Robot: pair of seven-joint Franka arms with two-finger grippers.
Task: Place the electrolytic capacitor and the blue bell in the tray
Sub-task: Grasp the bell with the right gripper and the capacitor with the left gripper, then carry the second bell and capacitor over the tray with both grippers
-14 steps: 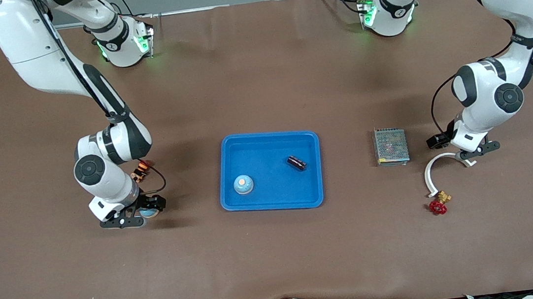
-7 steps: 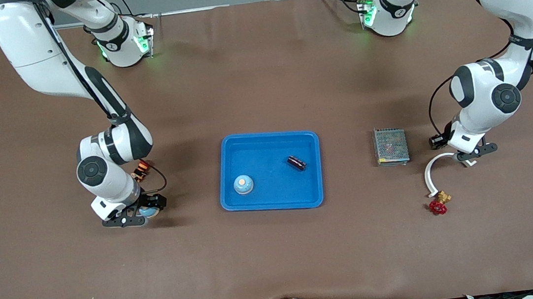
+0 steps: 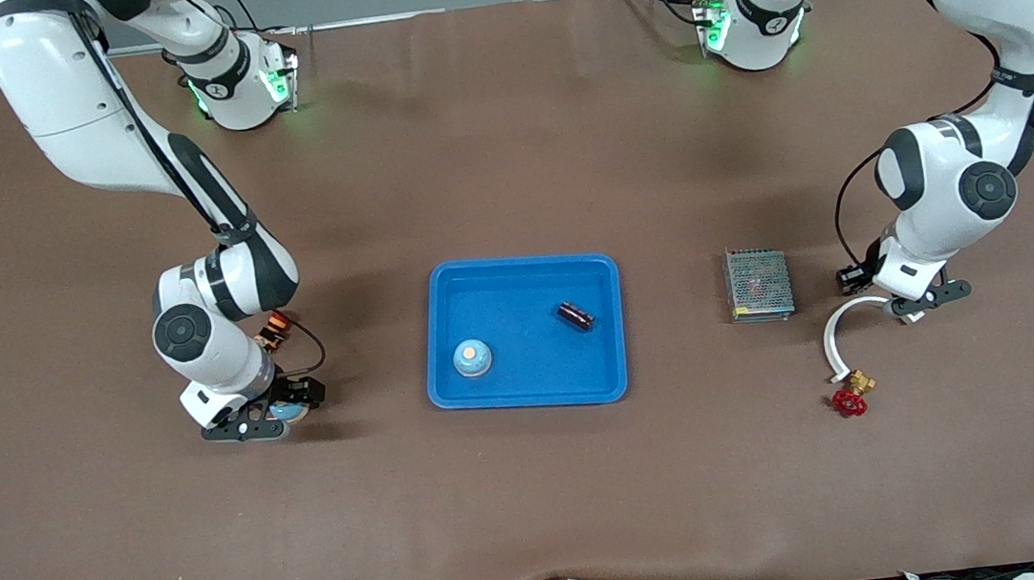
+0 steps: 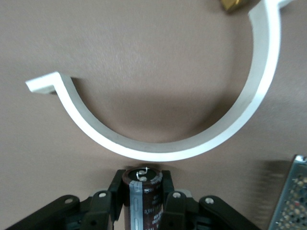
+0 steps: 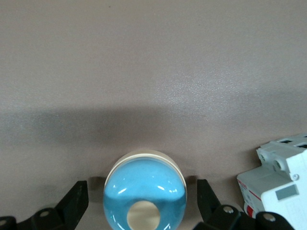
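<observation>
The bright-blue tray (image 3: 528, 394) lies mid-table. In it sit a blue bell (image 3: 472, 358) and a dark capacitor (image 3: 575, 315). My right gripper (image 3: 263, 418) is low at the table toward the right arm's end. It is open around a second blue bell (image 5: 144, 189), with a gap on each side of it (image 3: 286, 410). My left gripper (image 3: 919, 298) is shut on a second dark electrolytic capacitor (image 4: 142, 199), held on its side just above a white curved bracket (image 4: 158, 151).
A metal mesh box (image 3: 757, 283) lies between the tray and the left gripper. The white bracket (image 3: 837, 333) and a brass valve with a red handle (image 3: 850, 397) lie nearer the camera. A white breaker (image 5: 278, 189) and a small orange part (image 3: 274, 332) lie beside the right gripper.
Both arms have shifted only slightly. The left gripper has just closed on its capacitor over the bracket and the right gripper stays at its bell.
</observation>
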